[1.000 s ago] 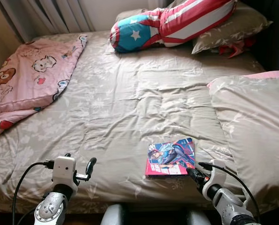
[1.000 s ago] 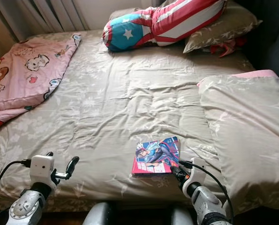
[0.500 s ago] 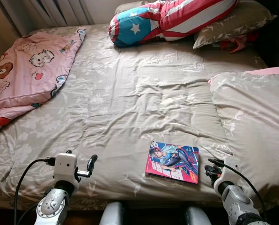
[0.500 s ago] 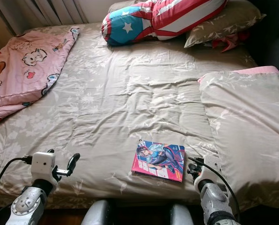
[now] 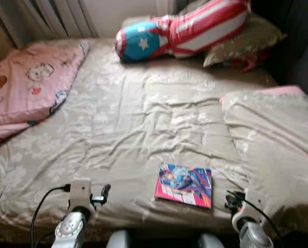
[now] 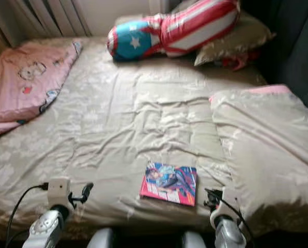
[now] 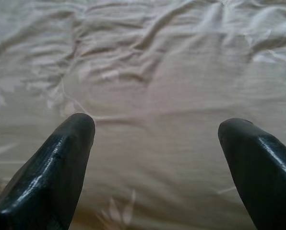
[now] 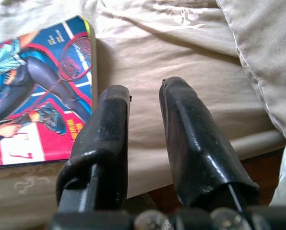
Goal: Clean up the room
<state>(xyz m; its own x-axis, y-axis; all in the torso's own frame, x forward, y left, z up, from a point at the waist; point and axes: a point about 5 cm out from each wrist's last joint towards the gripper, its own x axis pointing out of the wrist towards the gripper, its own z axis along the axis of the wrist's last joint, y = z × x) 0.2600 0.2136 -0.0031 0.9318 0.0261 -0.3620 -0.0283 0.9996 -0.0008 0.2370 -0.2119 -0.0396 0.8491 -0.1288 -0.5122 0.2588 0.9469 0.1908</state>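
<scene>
Just beside the right gripper, toward the robot's left, a comic book lies flat, cover up, on the beige floral bedspread near the foot edge of the bed. That gripper hangs empty at the bed's edge, apart from the book, its two black fingers drawn close with a narrow slit between them. On its other side rises a folded beige quilt with a pink underside showing. Well apart, across the bed's near edge, the left gripper hovers over bare bedspread with its fingers spread wide and nothing held. Far beyond both grippers, at the head of the bed, lie a star-and-stripes bolster pillow and a beige pillow; a pink cartoon blanket is bunched far to the left.
</scene>
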